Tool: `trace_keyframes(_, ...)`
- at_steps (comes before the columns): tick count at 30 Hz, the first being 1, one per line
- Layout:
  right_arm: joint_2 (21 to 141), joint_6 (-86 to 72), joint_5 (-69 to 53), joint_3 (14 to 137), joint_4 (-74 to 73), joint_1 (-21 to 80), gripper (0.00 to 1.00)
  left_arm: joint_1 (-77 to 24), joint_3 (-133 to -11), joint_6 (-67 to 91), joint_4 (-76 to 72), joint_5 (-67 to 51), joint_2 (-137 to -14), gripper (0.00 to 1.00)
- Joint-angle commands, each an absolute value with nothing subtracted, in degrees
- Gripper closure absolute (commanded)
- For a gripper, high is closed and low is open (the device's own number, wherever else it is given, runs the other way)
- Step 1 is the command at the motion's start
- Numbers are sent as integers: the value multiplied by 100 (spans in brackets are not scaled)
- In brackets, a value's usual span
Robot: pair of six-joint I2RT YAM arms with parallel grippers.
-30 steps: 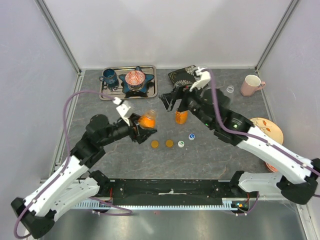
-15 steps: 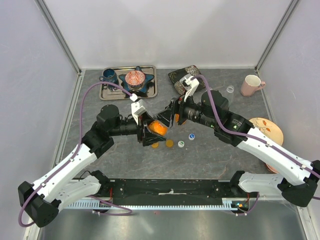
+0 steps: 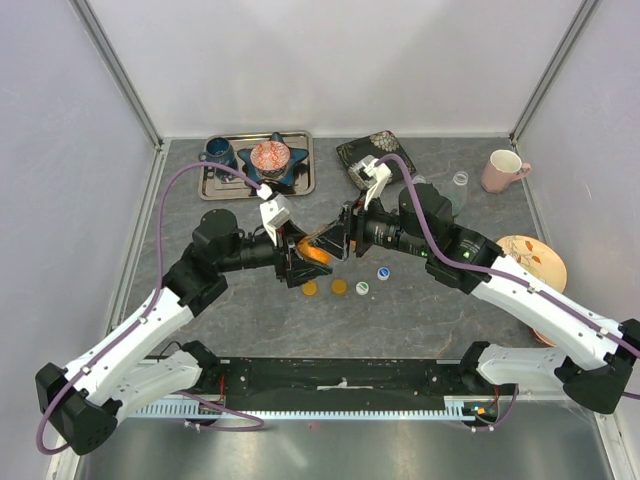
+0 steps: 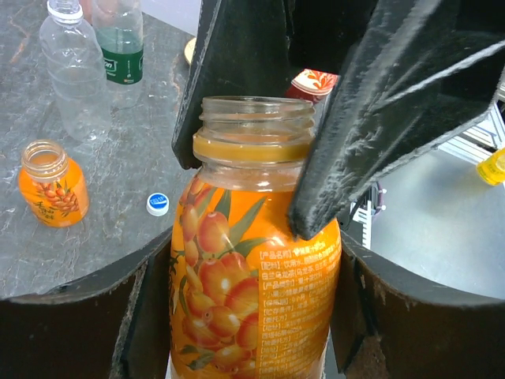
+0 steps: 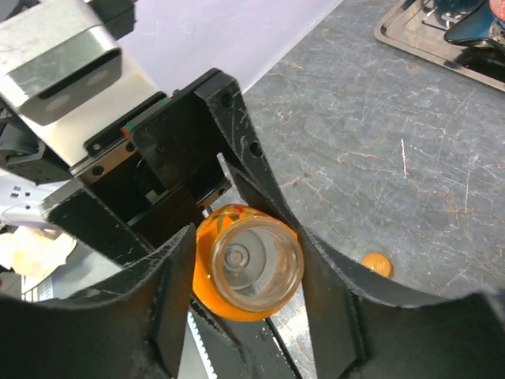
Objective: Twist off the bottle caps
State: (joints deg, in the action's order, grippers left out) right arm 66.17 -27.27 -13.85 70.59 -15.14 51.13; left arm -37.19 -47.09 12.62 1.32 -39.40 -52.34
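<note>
Showing 2 robot arms meeting over the middle of a grey tabletop [image 3: 250, 320], seen from above and from each wrist. The left gripper [image 3: 303, 260] is clenched around the body of an orange juice bottle [image 4: 252, 268], which appears lifted off the tabletop and tipped toward the right arm. The bottle's neck is bare: its threads and open mouth show clearly, with no cap on it. The right gripper [image 3: 332, 243] has a finger on either side of that neck. Whether it presses the neck or only brackets it cannot be told.

4 caps lie loose on the tabletop, just toward the near edge from the 2 grippers. An orange cap [image 3: 310, 288], a second orange cap [image 3: 339, 286] and a green-and-white cap [image 3: 362, 287] sit side by side in a row. A blue-and-white cap [image 3: 383, 272] lies a little further toward the right edge. None of them sits on a bottle.

The left wrist view also shows a second small orange bottle [image 4: 51, 183] standing on the tabletop with its mouth open. Beyond it stand 2 clear bottles [image 4: 75, 87]. Their tops fall at the picture's edge and are hard to read.

As a judgement, the unscrewing looks finished or very nearly so: 4 caps are off and both orange bottles are open. What seems left is confirming that the clear bottles are open and setting the held bottle down upright.
</note>
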Motion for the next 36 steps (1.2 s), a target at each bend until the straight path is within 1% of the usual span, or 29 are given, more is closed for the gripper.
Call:
trace_keyframes(1,6636,-2795,-1547,6979,-1292,5115,44,-3700,-4878,1310,-184,-3656,-5071,37)
trace_keyframes(2,6636,-2804,-1538,6979,-1292,5115,47,-3700,-4878,1318,-211,-3648,-5063,37)
trace_keyframes(3,6644,-2804,-1538,6979,-1292,5115,55,-3700,-4869,1327,-220,-3656,-5063,37)
trace_keyframes(4,6653,-2804,-1529,6996,-1292,5115,61,-3700,-4869,1327,-220,-3656,-5054,37)
trace_keyframes(5,6662,-2804,-1521,6996,-1283,5115,74,-3700,-4869,1336,-228,-3648,-5054,37)
trace_keyframes(6,6662,-2812,-1503,7005,-1275,5115,81,-3700,-4869,1336,-185,-3630,-5054,35)
trace_keyframes(7,6671,-2812,-1486,7014,-1266,5115,88,-3700,-4878,1345,-141,-3595,-5045,31)
trace_keyframes(8,6662,-2804,-1451,7048,-1248,5115,100,-3700,-4895,1388,-88,-3395,-5028,11)
trace_keyframes(9,6653,-2778,-1320,7075,-1248,5115,100,-3700,-4904,1432,104,-3166,-5001,1)
trace_keyframes(12,6680,-2655,-951,7259,-1274,5115,100,-3700,-4922,1555,499,-2182,-4844,1)
trace_keyframes(13,6697,-2602,-462,7329,-1327,5115,100,-3700,-4939,1564,666,-1927,-4799,1)
trace_keyframes(15,6802,-2401,155,7523,-1362,5115,100,-3700,-5009,1661,1200,-979,-4711,1)
trace_keyframes(16,6872,-2312,898,7584,-1388,5115,100,-3700,-5036,1722,1413,-575,-4615,1)
trace_keyframes(17,6951,-2242,1262,7698,-1380,5115,100,-3700,-5062,1949,1633,403,-4536,1)
trace_keyframes(19,7267,-1979,1983,7708,-1040,5115,100,-3700,-5019,2266,2316,1550,-4273,1)
trace_keyframes(20,7382,-1899,2630,7638,-872,5115,100,-3700,-4923,2424,2477,2408,-4167,1)
trace_keyframes(21,7687,-1864,2959,7594,-696,5107,100,-3700,-4861,2452,2548,2643,-4070,1)
trace_keyframes(23,8093,-1679,3765,7646,-379,5115,100,-3700,-4712,2513,2724,2795,-3781,1)
trace_keyframes(25,8813,-1504,3998,7821,-360,5089,100,-3700,-4606,2566,2777,2681,-3578,1)
trace_keyframes(28,9657,-1310,4069,8208,-352,5080,100,-3700,-4456,2628,2856,2505,-3297,1)
trace_keyframes(30,9930,-1205,3869,8043,-11,5063,100,-3700,-4386,2628,2883,2312,-3156,1)
trace_keyframes(31,9966,-1169,3798,7859,739,5054,100,-3700,-4368,2602,2892,2216,-3120,1)
trace_keyframes(32,10010,-1178,3701,7588,973,5036,100,-3700,-4351,2558,2883,2102,-3085,1)
trace_keyframes(36,10606,-1353,3779,7760,1107,5010,100,-3700,-4368,2400,2944,2013,-2997,1)
